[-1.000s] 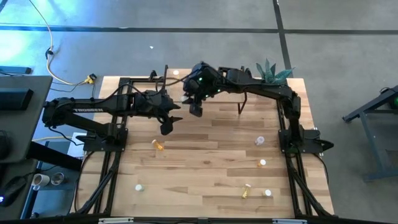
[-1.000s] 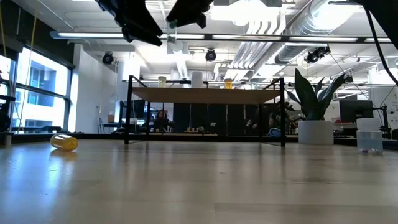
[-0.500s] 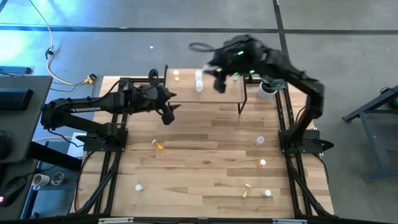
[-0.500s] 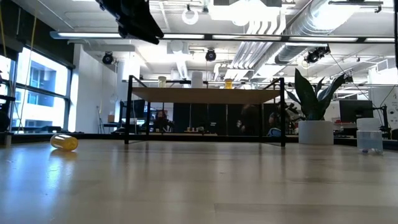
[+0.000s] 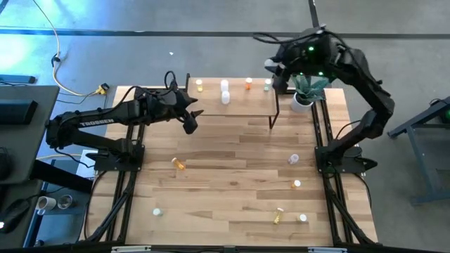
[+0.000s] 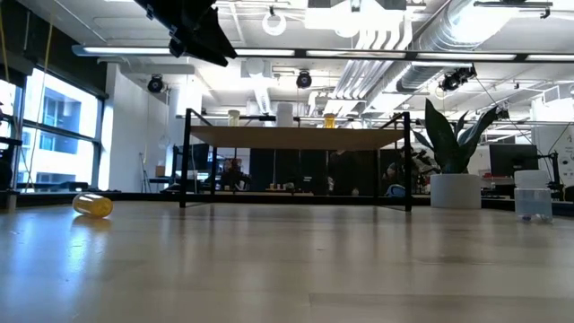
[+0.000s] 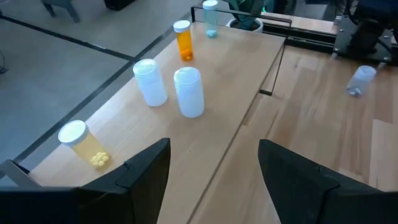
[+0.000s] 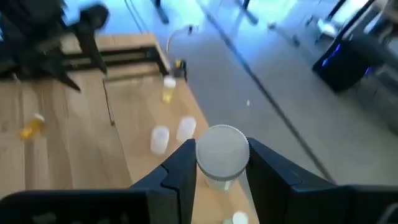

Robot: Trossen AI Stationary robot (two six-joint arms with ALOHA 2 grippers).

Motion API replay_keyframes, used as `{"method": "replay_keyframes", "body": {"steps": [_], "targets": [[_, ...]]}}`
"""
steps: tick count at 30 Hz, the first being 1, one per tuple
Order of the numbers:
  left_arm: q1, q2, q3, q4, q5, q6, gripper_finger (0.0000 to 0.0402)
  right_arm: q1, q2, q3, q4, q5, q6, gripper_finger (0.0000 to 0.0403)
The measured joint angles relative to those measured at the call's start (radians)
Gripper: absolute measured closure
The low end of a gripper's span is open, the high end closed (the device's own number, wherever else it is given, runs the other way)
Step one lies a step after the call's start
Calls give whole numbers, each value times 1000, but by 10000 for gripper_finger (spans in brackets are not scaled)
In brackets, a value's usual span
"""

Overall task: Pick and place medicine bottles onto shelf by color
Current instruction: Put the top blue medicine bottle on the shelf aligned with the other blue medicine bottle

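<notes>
High view — right end effector (image 5: 275,65) grips pale bottle (image 8: 222,155) beyond shelf's (image 5: 239,105) far edge.

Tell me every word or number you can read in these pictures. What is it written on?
"TROSSEN": white letters on the left arm, seen in the high view.
The medicine bottles on the shelf, such as the orange bottle and the yellow bottle, show no labels that can be read.
Nothing else readable on the table or in the room behind.

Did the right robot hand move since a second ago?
Yes. The right gripper swung from the shelf's front-middle, across it, to its far end by the plant, holding a bottle.
</notes>
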Motion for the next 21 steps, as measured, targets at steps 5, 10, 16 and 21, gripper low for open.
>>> {"method": "replay_keyframes", "body": {"steps": [5,10,16,21], "targets": [[6,0,0,-2,-2,0,167,-38,-62,-276,145,-51,12,295],[6,0,0,-3,-3,0,167,-80,-186,-577,360,-71,72,295],[6,0,0,-3,-3,0,168,-113,-295,-827,532,-71,114,295],[6,0,0,-3,-3,0,167,-123,-312,-953,607,-71,134,295]]}}
